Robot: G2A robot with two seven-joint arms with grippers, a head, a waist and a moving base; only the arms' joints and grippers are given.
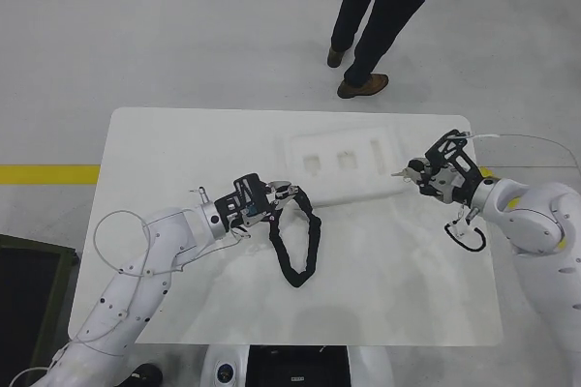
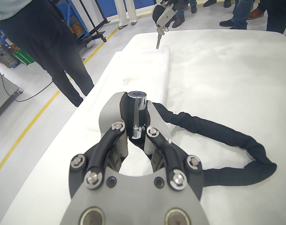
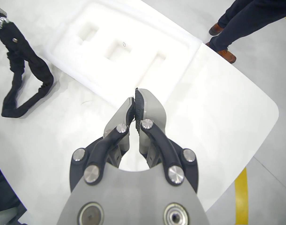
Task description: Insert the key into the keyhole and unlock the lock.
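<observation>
My left gripper (image 1: 277, 194) is shut on the chrome lock cylinder (image 2: 138, 108) near the table's middle, and the keyhole face (image 2: 137, 93) points away from the wrist toward the other arm. The lock's black fabric-sleeved chain (image 1: 298, 247) hangs from it in a loop onto the table (image 1: 174, 155). At the table's right, my right gripper (image 1: 414, 175) is held above the surface, shut on the key (image 2: 159, 39). The key's blade points toward the lock, well apart from it. In the right wrist view the pads (image 3: 137, 108) are pressed together and hide the key.
A white foam tray (image 1: 292, 172) with three recesses lies at the back of the table, between the two grippers. A small ring (image 3: 124, 44) sits in its middle recess. Bare table stretches in front of the tray and the chain.
</observation>
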